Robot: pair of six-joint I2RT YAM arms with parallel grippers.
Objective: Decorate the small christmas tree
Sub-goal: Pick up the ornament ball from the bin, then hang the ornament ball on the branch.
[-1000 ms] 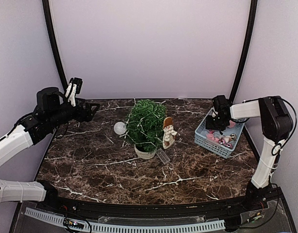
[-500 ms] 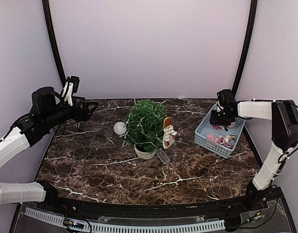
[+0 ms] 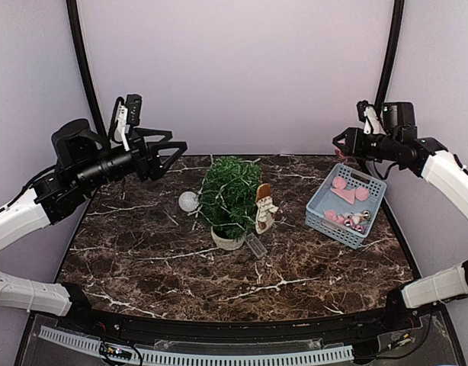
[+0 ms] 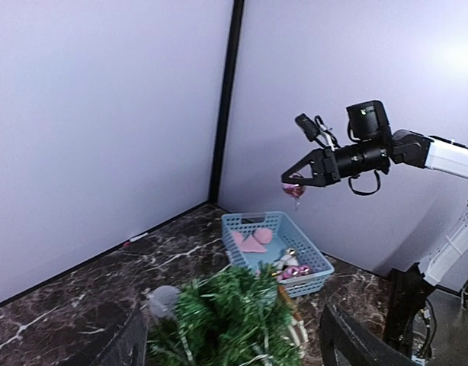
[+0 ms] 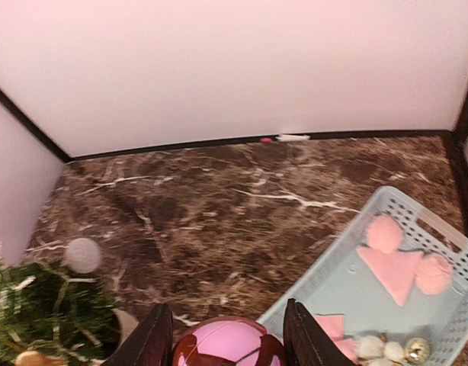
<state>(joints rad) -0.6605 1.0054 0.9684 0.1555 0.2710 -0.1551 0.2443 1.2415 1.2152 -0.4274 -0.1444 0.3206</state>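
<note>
the tree [image 3: 229, 194] stands in its pale pot [image 3: 228, 239] mid-table [image 3: 142, 259], a little toward the back. a white ball [image 3: 188, 200] sits at its left edge and a small figure [image 3: 264, 207] at its right, both touching the branches. the blue basket [image 3: 333, 226] lies well to the right, with pink shapes [image 3: 347, 191] and small baubles [image 3: 357, 221] inside. the right gripper [image 3: 338, 147] hovers high above the basket's far corner, fingers clamped on a pink ball [image 5: 226, 345]. the left gripper [image 3: 173, 152] hangs in the air left of the tree, fingers spread wide, holding nothing.
</note>
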